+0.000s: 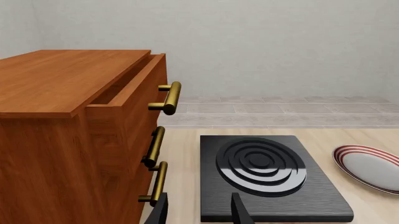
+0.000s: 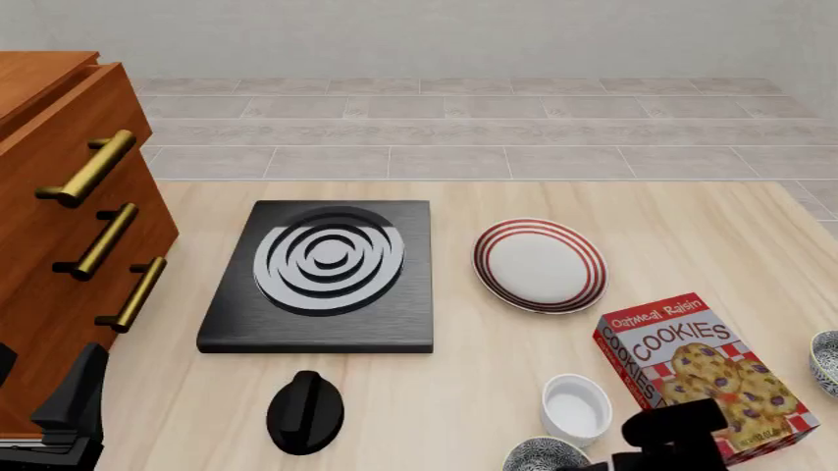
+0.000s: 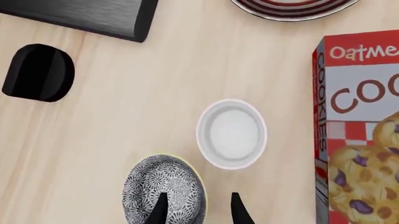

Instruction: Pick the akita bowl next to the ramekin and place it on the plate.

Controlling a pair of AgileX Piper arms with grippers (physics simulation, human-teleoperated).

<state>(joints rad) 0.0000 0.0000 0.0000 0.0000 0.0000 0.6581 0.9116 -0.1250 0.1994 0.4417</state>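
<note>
The akita bowl (image 3: 163, 189), speckled grey-white inside, sits on the table right beside the white ramekin (image 3: 232, 133); in the front view the bowl (image 2: 544, 456) is at the bottom edge, with the ramekin (image 2: 576, 407) just beyond it. My right gripper (image 3: 198, 212) is open above the bowl's rim on the ramekin side, one finger over the bowl's inside and the other outside it. The striped plate (image 2: 540, 265) lies mid-table, farther away. My left gripper (image 1: 199, 212) hangs open and empty at the bottom left corner of the front view.
A black stove (image 2: 321, 275) lies left of the plate. A wooden drawer cabinet (image 2: 66, 226) stands at the far left, top drawer slightly open. A cookie box (image 2: 701, 378) lies right of the ramekin. A black knob-like object (image 2: 305, 412) sits before the stove. A second speckled bowl (image 2: 825, 358) shows at the right edge.
</note>
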